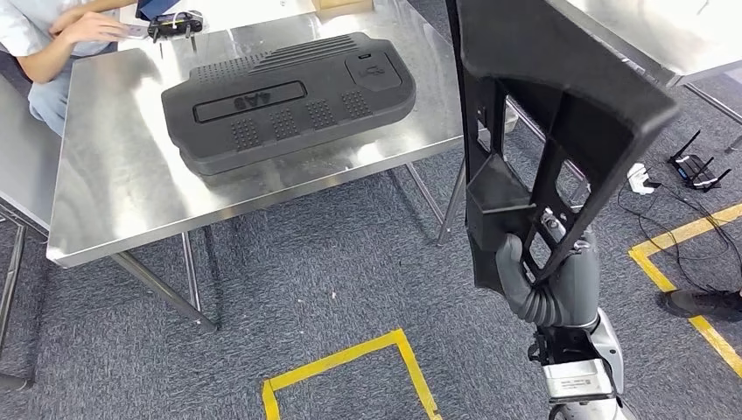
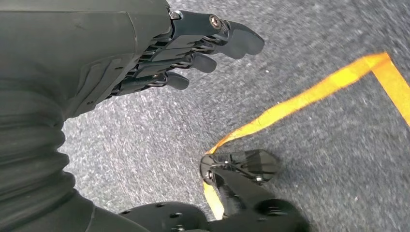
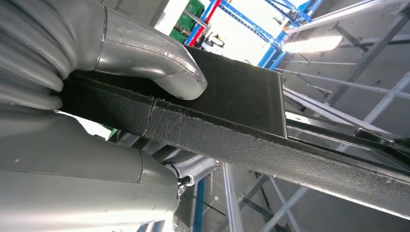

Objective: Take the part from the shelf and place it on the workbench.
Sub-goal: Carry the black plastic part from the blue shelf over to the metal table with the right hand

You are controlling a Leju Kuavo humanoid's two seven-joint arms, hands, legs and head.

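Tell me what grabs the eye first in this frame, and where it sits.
The tall black frame-shaped part dominates the right of the head view, held upright over the carpet by the right robot hand gripping its lower end. Next comes the large black ribbed cover lying on the steel workbench ahead on the left. The left robot hand hangs over grey carpet, holding nothing.

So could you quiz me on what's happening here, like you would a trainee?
1. True or false: the right hand holds the black plastic frame part above the carpet.
2. What lies on the steel workbench? A) a black ribbed cover B) a red box C) a drill
3. What does the left hand hold?

Key: 1 true. 2 A, the black ribbed cover. 3 nothing; its fingers are apart.
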